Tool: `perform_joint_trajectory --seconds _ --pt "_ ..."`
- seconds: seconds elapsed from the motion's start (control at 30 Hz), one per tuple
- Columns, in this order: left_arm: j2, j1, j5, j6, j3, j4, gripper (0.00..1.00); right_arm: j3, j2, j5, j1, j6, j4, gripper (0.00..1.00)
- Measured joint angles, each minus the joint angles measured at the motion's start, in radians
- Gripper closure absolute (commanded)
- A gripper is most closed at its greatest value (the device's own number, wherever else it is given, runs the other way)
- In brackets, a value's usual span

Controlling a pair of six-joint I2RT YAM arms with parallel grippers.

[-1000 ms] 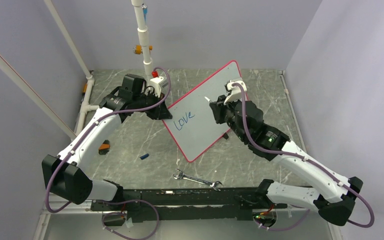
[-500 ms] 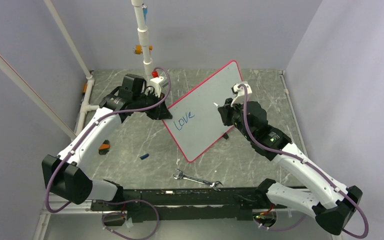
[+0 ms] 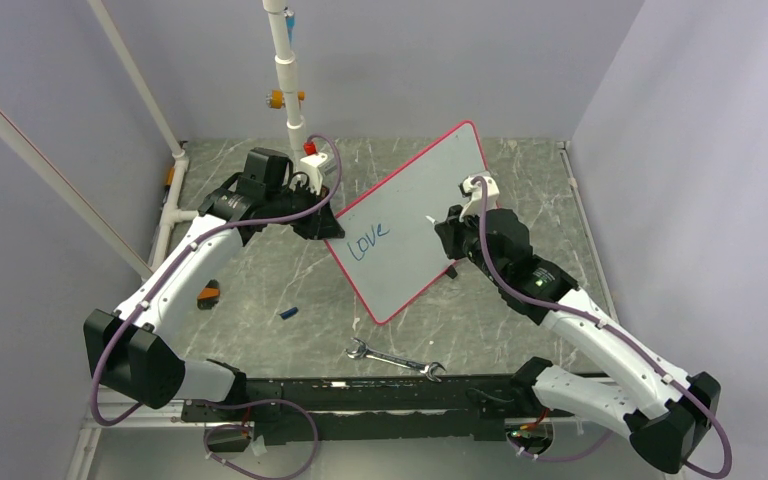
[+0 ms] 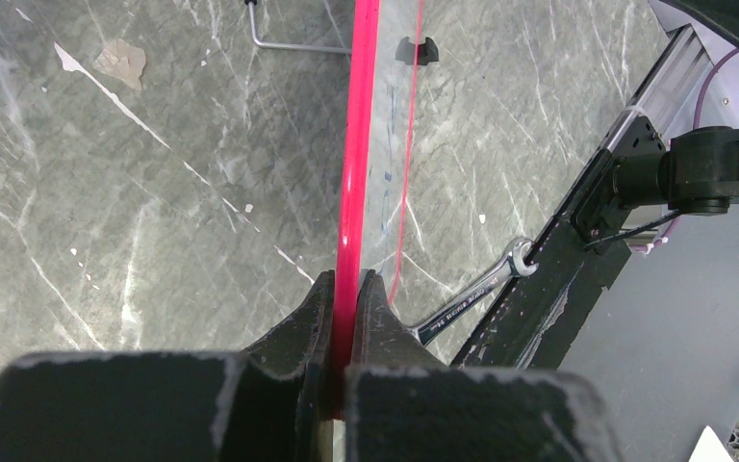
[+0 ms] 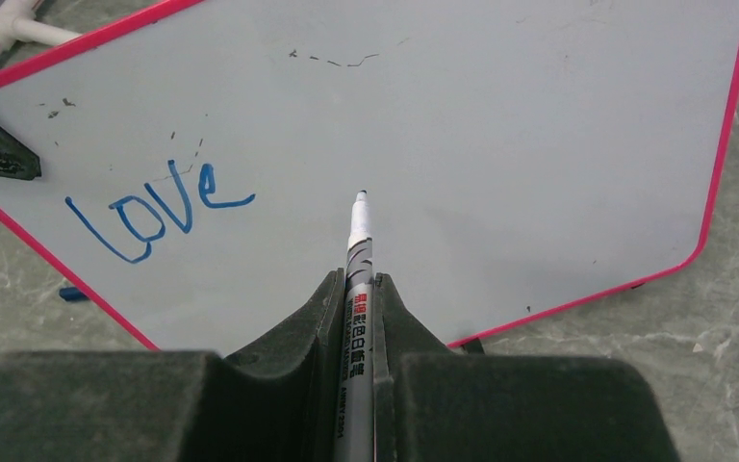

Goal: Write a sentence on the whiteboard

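The whiteboard (image 3: 415, 200), white with a red-pink rim, stands tilted on the marble table. Of the sentence, one blue word "Love" (image 3: 369, 240) shows on its lower left part, and also in the right wrist view (image 5: 159, 212). My left gripper (image 3: 322, 225) is shut on the board's left rim (image 4: 358, 144), its jaws (image 4: 346, 279) pinching the red edge. My right gripper (image 3: 442, 222) is shut on a white marker (image 5: 359, 241), jaws (image 5: 356, 281) around its barrel. The marker's tip points at bare board right of "Love"; I cannot tell if it touches.
A steel wrench (image 3: 395, 360) lies near the front rail and also shows in the left wrist view (image 4: 471, 294). A small blue cap (image 3: 288, 313) and an orange-black piece (image 3: 208, 294) lie on the left. A white pipe (image 3: 285, 70) rises at the back.
My right gripper with the marker has shifted a little to the right and toward the near side over the board. No new strokes appear. The left gripper and the board have not moved.
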State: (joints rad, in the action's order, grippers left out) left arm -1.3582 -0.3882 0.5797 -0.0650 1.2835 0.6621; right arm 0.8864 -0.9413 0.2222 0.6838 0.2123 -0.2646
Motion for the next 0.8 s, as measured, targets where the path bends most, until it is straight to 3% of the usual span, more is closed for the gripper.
perform_joint_trajectory --seconds 0.8 --pt "0.000 -0.003 0.000 0.000 0.002 0.001 1.00 -0.044 -0.068 -0.130 -0.079 -0.010 0.162 1.00"
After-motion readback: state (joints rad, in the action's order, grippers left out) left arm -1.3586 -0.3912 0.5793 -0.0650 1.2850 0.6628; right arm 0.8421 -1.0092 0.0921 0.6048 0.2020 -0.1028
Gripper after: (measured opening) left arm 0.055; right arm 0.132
